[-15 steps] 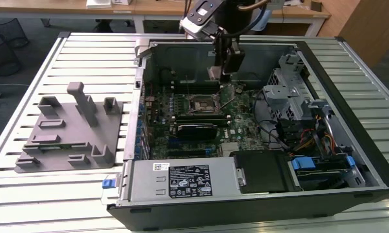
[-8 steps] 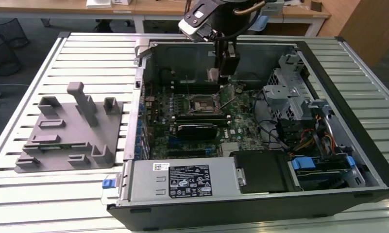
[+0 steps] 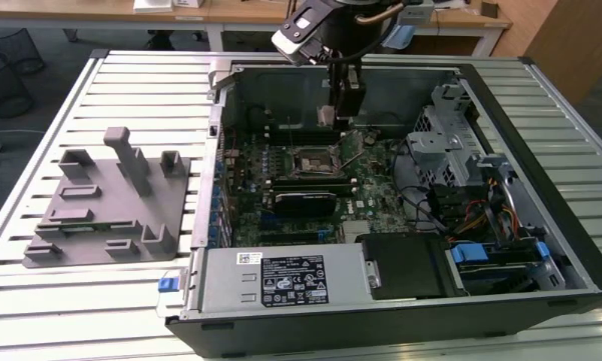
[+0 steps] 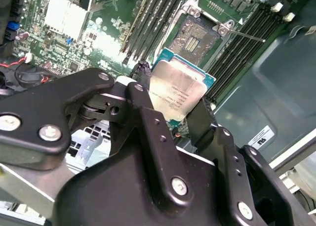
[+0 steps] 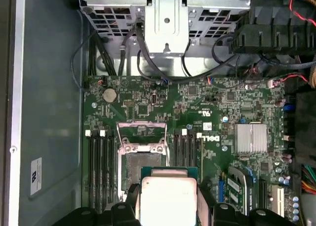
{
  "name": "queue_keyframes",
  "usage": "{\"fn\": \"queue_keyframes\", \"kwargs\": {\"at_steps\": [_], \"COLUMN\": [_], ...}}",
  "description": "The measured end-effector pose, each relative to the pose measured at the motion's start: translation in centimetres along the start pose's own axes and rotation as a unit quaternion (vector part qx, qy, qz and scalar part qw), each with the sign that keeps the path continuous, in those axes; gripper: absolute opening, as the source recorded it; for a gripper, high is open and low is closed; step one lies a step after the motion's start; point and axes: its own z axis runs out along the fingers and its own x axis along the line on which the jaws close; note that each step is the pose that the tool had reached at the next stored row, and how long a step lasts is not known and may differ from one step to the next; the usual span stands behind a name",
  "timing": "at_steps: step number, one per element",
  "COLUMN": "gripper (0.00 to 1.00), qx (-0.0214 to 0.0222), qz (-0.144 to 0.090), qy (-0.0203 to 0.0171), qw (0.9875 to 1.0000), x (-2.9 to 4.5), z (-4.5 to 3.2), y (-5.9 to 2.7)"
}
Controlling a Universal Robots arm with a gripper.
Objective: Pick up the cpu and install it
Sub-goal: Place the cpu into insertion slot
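Above green motherboard (image 5: 217, 102), shiny square cpu (image 5: 168, 200)

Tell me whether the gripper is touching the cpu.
Touching. In the second wrist view the gripper clamps the cpu between its two black fingers, which press against opposite edges with no gap.

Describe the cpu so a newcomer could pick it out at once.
Start at the open computer case and look above its green motherboard, where the arm's pincer hangs. Clamped in it is the cpu: a small flat square. Its shiny silver top and thin green rim set it apart from the dark socket and long black memory slots nearby.
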Motion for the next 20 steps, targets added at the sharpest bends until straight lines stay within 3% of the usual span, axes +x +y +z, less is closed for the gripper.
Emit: {"fn": "queue_keyframes", "kwargs": {"at_steps": [5,9,15,20], "gripper": [0.54,0.54,0.54,0.54], "qx": [0.0004,0.0005,-0.0017,-0.0031], "qz": [0.018,0.022,-0.014,-0.026], "qy": [-0.0006,-0.0007,0.0004,0.0008], "qw": [0.9998,0.9998,0.9999,0.9997], "x": [0.27,1.09,1.26,1.39], "z": [0.37,1.04,2.14,3.04], "y": [-0.37,-0.4,-0.48,-0.94]}}
